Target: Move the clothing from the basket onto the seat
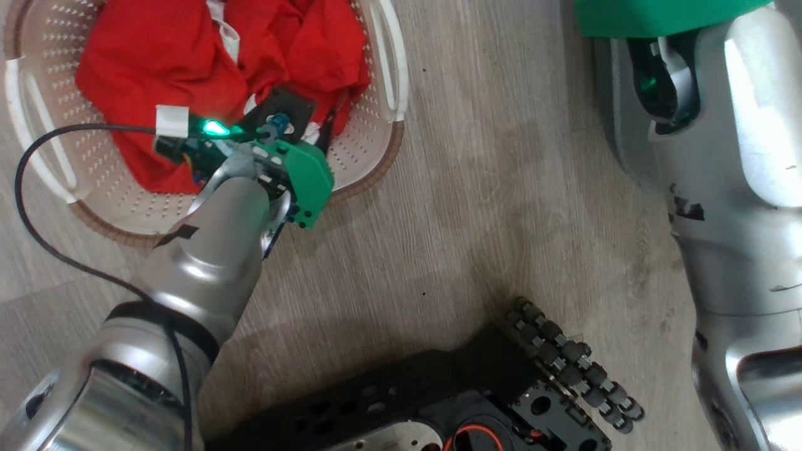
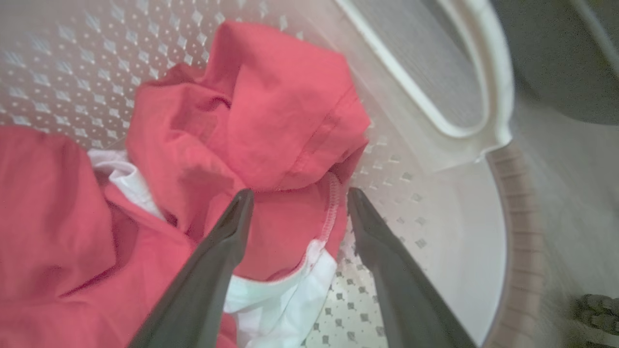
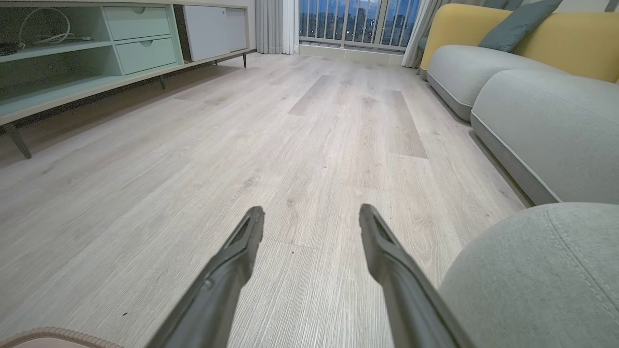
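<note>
One two-handled cream basket (image 1: pixel 94 156) of red clothing (image 1: pixel 156 56); left gripper (image 2: pixel 297 195) over it, right gripper (image 3: pixel 312 212) beside the seat (image 3: pixel 532 275), both wide apart, empty.

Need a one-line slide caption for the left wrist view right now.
Open left gripper poised at a fold of red clothing inside the cream basket, nothing gripped yet.

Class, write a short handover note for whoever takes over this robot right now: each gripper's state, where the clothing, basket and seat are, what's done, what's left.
Left gripper: jaws open, down in the basket, straddling a fold of the red clothing; nothing gripped.
Right gripper: jaws open, empty, over the floor beside the seat.
Done: no clothing on the visible part of the seat; it lies in the basket.
Left: close on a garment, lift, carry to the seat, repeat.
</note>
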You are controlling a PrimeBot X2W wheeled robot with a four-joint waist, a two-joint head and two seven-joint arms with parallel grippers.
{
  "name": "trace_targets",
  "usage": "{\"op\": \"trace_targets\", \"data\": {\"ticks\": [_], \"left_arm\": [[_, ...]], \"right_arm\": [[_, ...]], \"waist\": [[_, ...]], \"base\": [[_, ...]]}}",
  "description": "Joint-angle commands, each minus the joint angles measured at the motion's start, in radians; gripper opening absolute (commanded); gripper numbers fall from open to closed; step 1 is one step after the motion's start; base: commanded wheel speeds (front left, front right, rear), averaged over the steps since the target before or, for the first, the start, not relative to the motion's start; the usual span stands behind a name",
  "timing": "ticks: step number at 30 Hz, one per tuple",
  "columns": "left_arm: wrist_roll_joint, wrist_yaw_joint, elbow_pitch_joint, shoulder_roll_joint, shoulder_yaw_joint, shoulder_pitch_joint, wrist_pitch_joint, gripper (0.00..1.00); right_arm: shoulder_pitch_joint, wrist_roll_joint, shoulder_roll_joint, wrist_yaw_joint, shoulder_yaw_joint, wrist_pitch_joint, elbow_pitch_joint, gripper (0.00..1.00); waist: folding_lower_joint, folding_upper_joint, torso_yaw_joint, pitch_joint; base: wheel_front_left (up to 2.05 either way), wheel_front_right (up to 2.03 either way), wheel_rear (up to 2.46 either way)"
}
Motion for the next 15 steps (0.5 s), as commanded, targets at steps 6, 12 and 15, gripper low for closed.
{"op": "trace_targets", "data": {"ticks": [6,12,15], "left_arm": [[-0.006,0.058,0.053,0.008,-0.001,-0.024,-0.009,1.0],[-0.01,0.054,0.099,0.008,-0.031,-0.043,-0.003,1.0],[-0.018,0.055,0.111,0.008,-0.043,-0.048,0.007,1.0]], "right_arm": [[0.057,0.012,0.017,0.0,-0.015,-0.006,-0.047,1.0],[0.082,0.014,0.018,0.0,-0.037,-0.006,-0.065,1.0],[0.089,0.015,0.018,0.0,-0.04,-0.006,-0.072,1.0]], "waist": [[-0.0001,0.0001,-0.012,0.01],[-0.0001,0.0001,-0.015,0.021],[-0.0001,0.0001,-0.015,0.023]], "base": [[0.0,0.0,0.0],[0.0,0.0,0.0],[0.0,0.0,0.0]]}}
